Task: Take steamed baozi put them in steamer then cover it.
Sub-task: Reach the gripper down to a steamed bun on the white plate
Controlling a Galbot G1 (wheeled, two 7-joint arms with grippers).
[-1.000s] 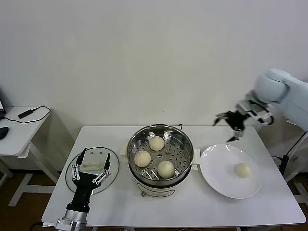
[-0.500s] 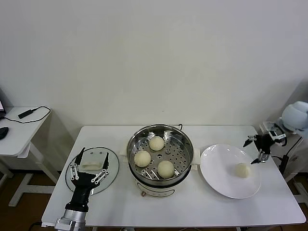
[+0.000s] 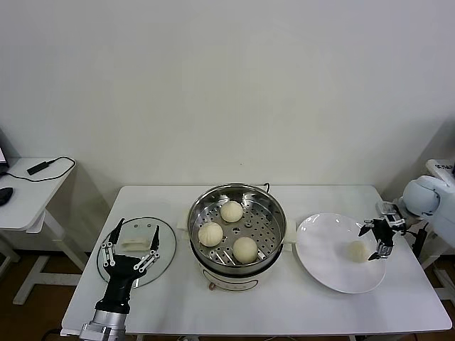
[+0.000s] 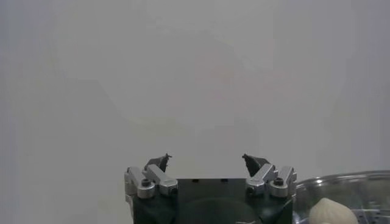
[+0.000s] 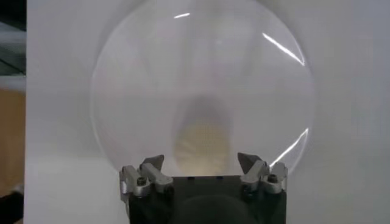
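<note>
The steamer stands mid-table with three steamed baozi on its perforated tray: one at the back, one on the left, one at the front. Another baozi lies on the white plate. My right gripper is open, low over the plate, just right of that baozi. The right wrist view shows this baozi blurred straight ahead of the open right gripper. My left gripper is open over the glass lid. In the left wrist view the left gripper holds nothing.
The lid's white handle lies well below the left fingers. A small side table with a cable stands far left. The wall runs close behind the table. The steamer rim and one baozi show in the left wrist view.
My right arm has swung from high behind the plate down and to the right, and its open gripper now sits beside the baozi on the plate. The left arm has not moved.
</note>
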